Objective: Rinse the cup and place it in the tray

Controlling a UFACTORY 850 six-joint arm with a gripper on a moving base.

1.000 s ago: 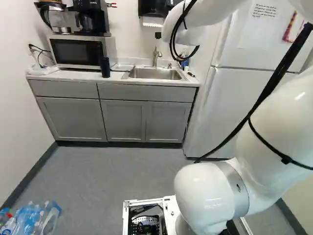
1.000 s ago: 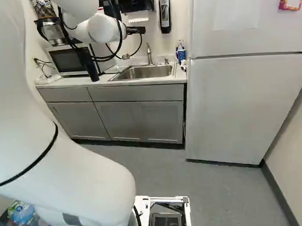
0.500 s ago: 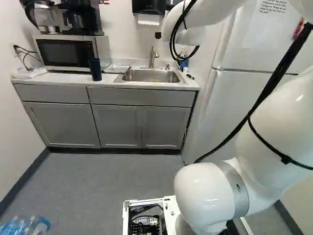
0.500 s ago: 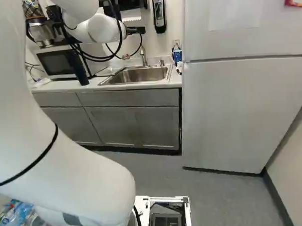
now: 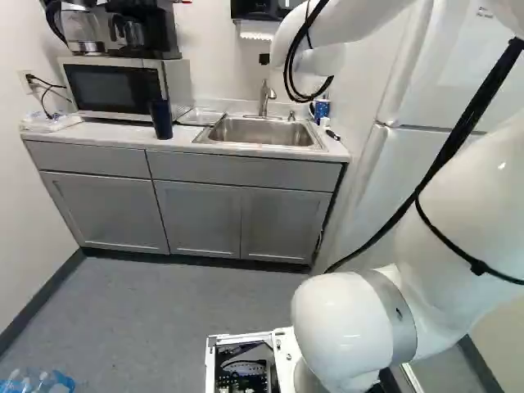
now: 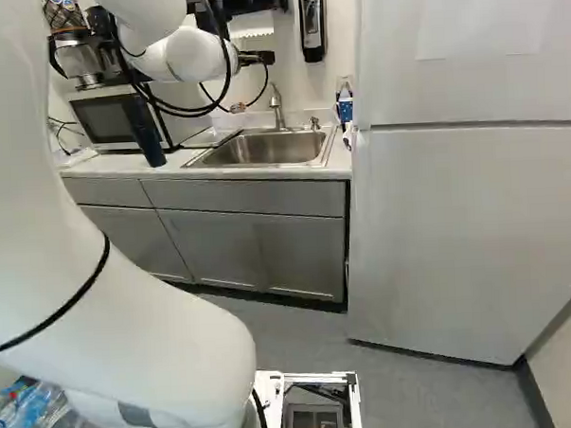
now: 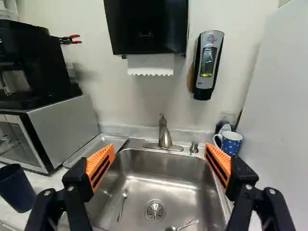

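Part of my gripper shows beside the arm's wrist in the right base view; its fingertips are hidden there. In the wrist view my gripper stands open over the sink, nothing between its orange pads. A blue dotted mug with a white handle stands on the counter at the sink's right, beyond one finger. A dark blue tumbler stands on the counter on the other side, near the microwave. A shallow tray lies between microwave and sink. Which vessel is the task's cup, I cannot tell.
The steel sink holds a spoon and another utensil; its faucet rises at the back. A microwave under a coffee maker flanks it, a fridge the other side. Bottles lie at the left base view's lower left.
The base has moved: it has turned a little and the counter and sink stand closer. My arm keeps its pose against its lowest joint.
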